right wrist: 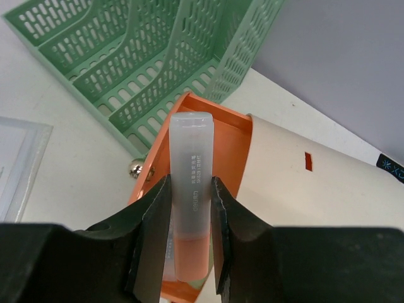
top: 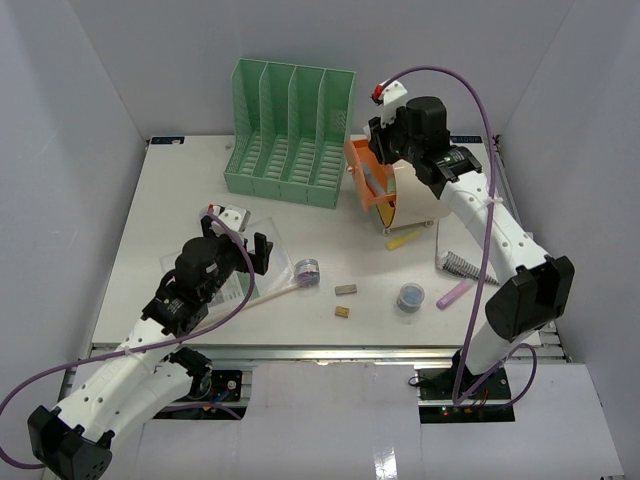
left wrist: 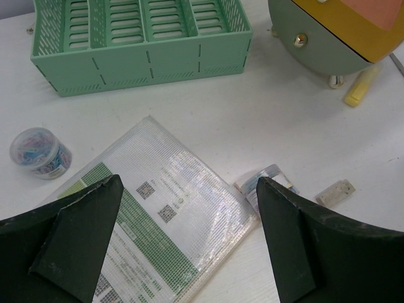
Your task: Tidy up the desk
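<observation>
Bright, even, diffuse light fills all three views, bounced off the white walls (top: pixel 60 150). The surface (top: pixel 180 200) reads clean white with no blown-out patches. Shadows are soft and short, faint under the green file rack (top: pixel 288 135) and the cream drawer box (top: pixel 415 195). In the left wrist view the clear plastic sleeve (left wrist: pixel 170 208) shows mild glare, and the dark fingers (left wrist: pixel 69 246) of the left tool (left wrist: pixel 189 183) are soft-edged. The right tool (right wrist: pixel 189 183) is near-black with little detail, while the translucent tube (right wrist: pixel 189 158) it holds is sharp.
</observation>
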{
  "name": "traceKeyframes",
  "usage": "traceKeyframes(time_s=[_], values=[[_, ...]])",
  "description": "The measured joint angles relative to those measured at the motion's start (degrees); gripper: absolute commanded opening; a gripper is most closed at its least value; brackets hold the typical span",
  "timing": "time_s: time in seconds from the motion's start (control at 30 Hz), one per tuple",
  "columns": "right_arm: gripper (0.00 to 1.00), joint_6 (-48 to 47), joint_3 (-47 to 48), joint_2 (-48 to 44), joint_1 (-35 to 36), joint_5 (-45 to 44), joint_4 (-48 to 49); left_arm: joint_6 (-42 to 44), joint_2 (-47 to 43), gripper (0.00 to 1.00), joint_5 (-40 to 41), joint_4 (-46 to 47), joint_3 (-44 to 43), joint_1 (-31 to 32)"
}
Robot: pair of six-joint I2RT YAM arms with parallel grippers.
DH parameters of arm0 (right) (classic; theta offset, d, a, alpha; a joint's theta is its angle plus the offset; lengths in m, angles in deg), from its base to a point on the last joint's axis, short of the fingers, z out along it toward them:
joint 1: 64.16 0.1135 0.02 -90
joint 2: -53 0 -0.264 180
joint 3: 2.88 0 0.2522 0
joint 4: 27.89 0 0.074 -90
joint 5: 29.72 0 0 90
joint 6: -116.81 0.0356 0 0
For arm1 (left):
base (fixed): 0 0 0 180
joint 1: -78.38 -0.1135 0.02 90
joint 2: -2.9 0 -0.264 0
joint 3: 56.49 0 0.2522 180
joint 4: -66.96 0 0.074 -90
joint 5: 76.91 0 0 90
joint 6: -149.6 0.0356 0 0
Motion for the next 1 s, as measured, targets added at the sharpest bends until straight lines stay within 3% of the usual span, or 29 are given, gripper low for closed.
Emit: traceKeyframes(time_s=[0.07,0.13,0.23,0.37,0.53,0.67,0.77,0.83,1.0], values=[[0.3,1.65,-0.07,1.7,0.0,-1.48,1.39,0.02,0.08,0.98,0.0,0.0,0.0,-0.22],[0.44,2.71,-0.09,2.96,0.0,-2.77,2.39,0.06,0.08,0.98,0.02,0.02,0.0,-0.29],[0.75,3.54,-0.1,4.19,-0.07,-4.12,3.5,0.09,0.08,0.98,0.02,0.0,0.0,-0.32],[0.93,2.69,-1.02,4.21,-0.34,-4.97,5.14,0.1,0.08,0.98,0.01,0.01,0.0,-0.33],[0.97,-3.98,-4.13,1.25,-0.92,0.4,4.95,0.11,0.08,0.98,-0.02,0.02,0.0,-0.37],[0.92,-18.63,-7.96,-7.95,-2.93,16.52,-2.64,0.09,0.06,0.98,-0.18,0.0,0.0,-0.46],[0.83,-35.49,-11.51,-17.97,-4.29,28.5,-10.45,0.09,-0.06,0.98,-0.57,-0.02,0.0,-0.5],[0.82,-46.82,-15.69,-23.87,-4.61,32.75,-16.58,0.09,-0.21,0.98,-0.96,-0.02,0.0,-0.56],[0.81,-70.53,-31.23,-31.62,-5.53,33.53,-31.11,0.07,-0.37,0.98,-2.4,-0.02,0.0,-0.59]])
